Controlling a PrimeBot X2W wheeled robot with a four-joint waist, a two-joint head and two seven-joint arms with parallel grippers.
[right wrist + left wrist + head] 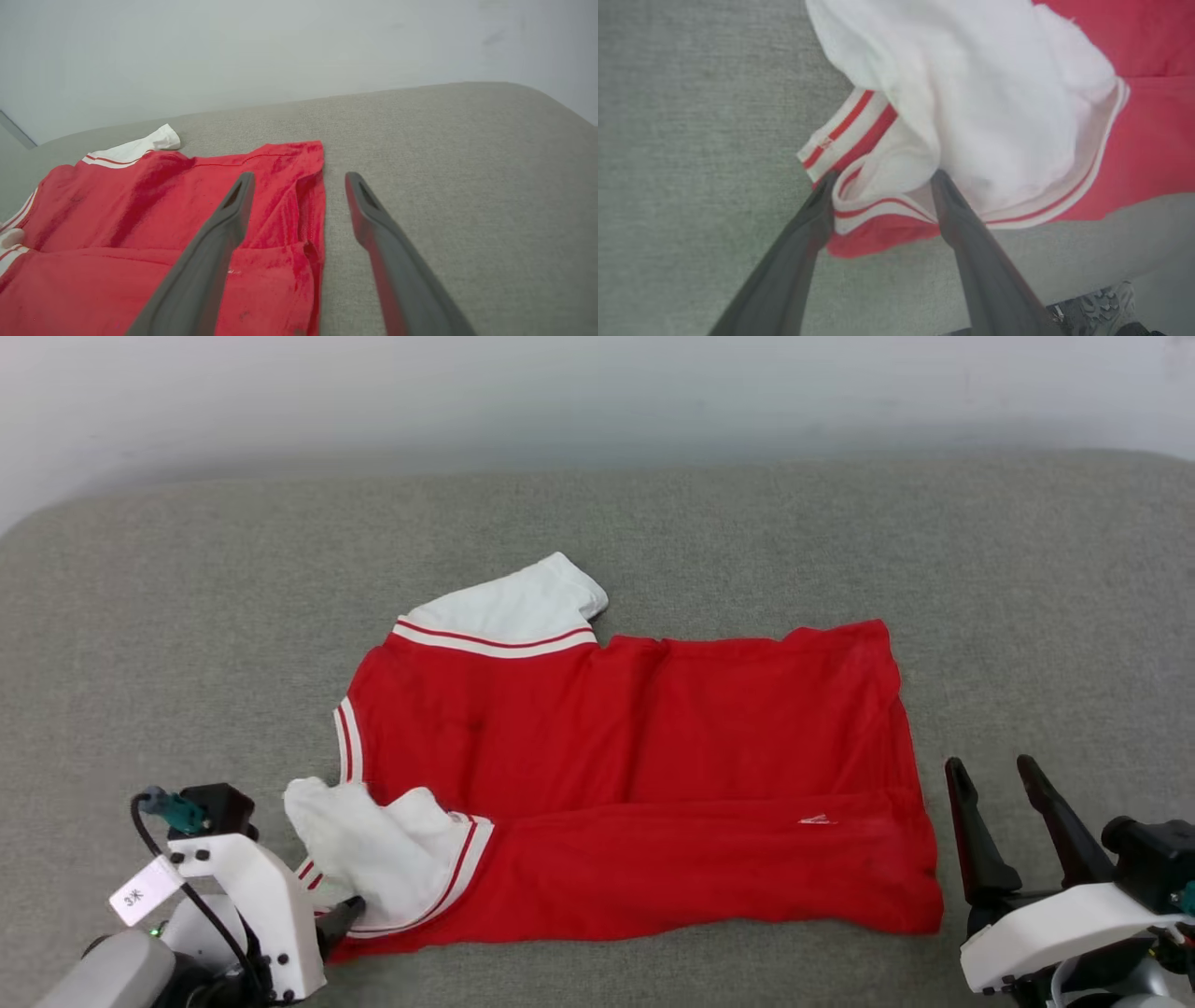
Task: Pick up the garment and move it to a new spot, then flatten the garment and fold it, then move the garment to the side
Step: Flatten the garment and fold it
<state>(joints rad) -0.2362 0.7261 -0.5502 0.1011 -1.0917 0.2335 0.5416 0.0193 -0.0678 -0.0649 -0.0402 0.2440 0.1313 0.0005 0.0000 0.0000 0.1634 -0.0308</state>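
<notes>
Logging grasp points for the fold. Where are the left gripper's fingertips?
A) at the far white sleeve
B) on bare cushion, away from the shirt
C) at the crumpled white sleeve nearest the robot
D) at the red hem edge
C: the left wrist view shows the left gripper with its fingers spread around the bunched edge of the crumpled white sleeve of the garment.

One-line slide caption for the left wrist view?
Open left gripper straddling the crumpled white sleeve of the garment on a grey cushion.
</notes>
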